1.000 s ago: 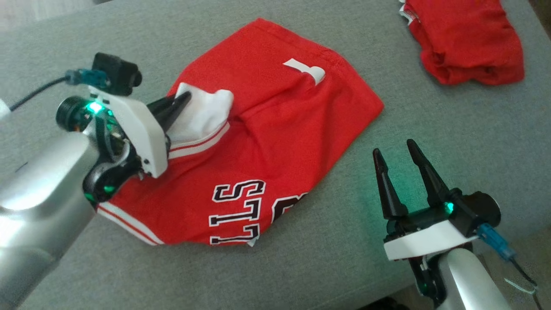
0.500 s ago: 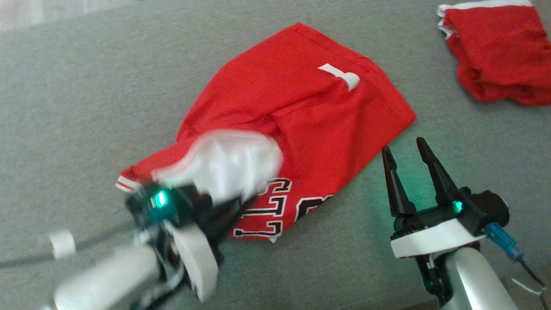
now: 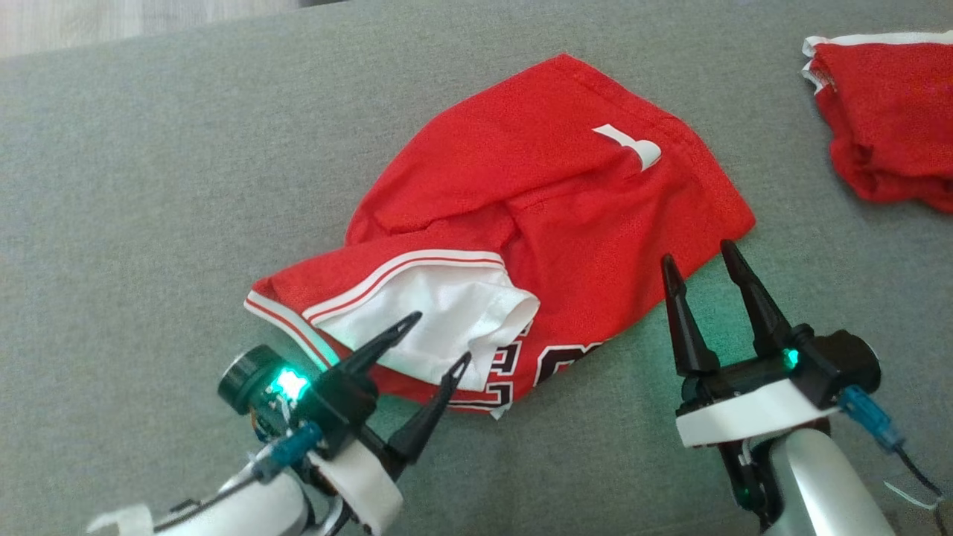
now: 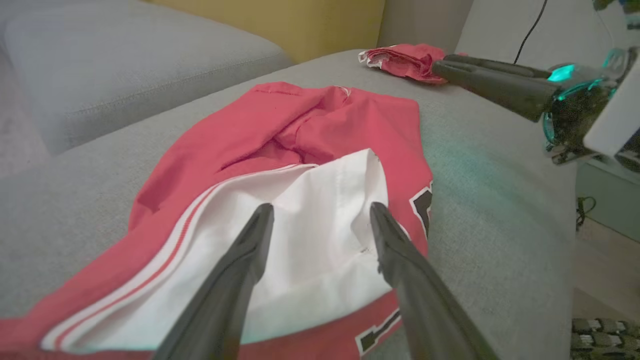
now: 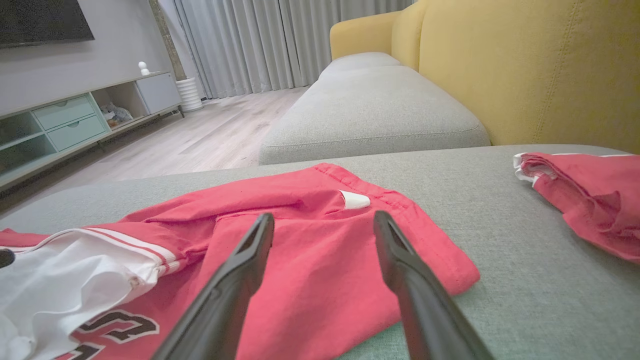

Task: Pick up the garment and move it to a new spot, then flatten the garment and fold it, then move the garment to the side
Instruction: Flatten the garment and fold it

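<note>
red garment (image 3: pixel 566 216) with white striped lining and black lettering on grey cushion (image 3: pixel 149 186).

left tool (image 3: pixel 439 339): fingers spread | right tool (image 3: pixel 696 253): fingers spread

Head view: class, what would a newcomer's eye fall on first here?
The bright red shirt lies in the middle of the grey sofa, its white sleeve folded over the near left. The left gripper stands open at that sleeve, the right gripper open by the shirt's near right edge.
</note>
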Motion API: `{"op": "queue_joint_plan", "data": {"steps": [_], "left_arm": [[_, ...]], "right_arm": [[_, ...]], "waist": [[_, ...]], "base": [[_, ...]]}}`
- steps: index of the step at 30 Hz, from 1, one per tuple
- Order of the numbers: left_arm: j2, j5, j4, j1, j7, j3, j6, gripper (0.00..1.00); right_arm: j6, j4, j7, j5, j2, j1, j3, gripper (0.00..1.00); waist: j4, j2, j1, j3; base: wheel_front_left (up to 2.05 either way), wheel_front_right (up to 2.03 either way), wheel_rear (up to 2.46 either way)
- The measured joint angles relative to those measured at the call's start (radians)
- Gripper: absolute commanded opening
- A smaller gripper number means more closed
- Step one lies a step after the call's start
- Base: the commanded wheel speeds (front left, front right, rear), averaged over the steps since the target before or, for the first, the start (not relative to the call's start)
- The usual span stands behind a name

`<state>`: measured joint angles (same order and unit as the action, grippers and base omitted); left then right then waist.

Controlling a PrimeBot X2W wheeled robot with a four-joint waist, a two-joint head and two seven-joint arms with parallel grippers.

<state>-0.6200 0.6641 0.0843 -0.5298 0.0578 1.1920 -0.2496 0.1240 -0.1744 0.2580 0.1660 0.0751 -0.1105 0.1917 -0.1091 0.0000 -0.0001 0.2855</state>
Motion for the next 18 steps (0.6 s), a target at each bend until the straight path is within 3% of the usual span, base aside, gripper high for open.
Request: {"op": "queue_joint_plan", "data": {"steps": [7, 13, 18], "left_arm": [[-0.009, -0.095, 0.000, -0.005, -0.067, 0.066, -0.002, 1.00], [-0.011, -0.132, -0.027, -0.012, -0.142, 0.096, 0.053, 1.00], [-0.020, -0.087, 0.015, 0.009, -0.238, 0.102, 0.101, 0.97]], "right_arm": [[0.000, -0.002, 0.000, 0.001, -0.001, 0.000, 0.010, 1.00], [0.000, -0.007, 0.000, 0.001, -0.001, 0.003, 0.011, 1.00], [0.000, -0.011, 0.000, 0.001, -0.001, 0.005, 0.009, 1.00]], "waist": [[-0.018, 0.0000, 0.0001, -0.001], [-0.028, 0.0000, 0.0001, -0.007], [-0.030, 0.0000, 0.0000, -0.016]], "base": [[0.00, 0.00, 0.00], [0.00, 0.00, 0.00], [0.00, 0.00, 0.00]]}}
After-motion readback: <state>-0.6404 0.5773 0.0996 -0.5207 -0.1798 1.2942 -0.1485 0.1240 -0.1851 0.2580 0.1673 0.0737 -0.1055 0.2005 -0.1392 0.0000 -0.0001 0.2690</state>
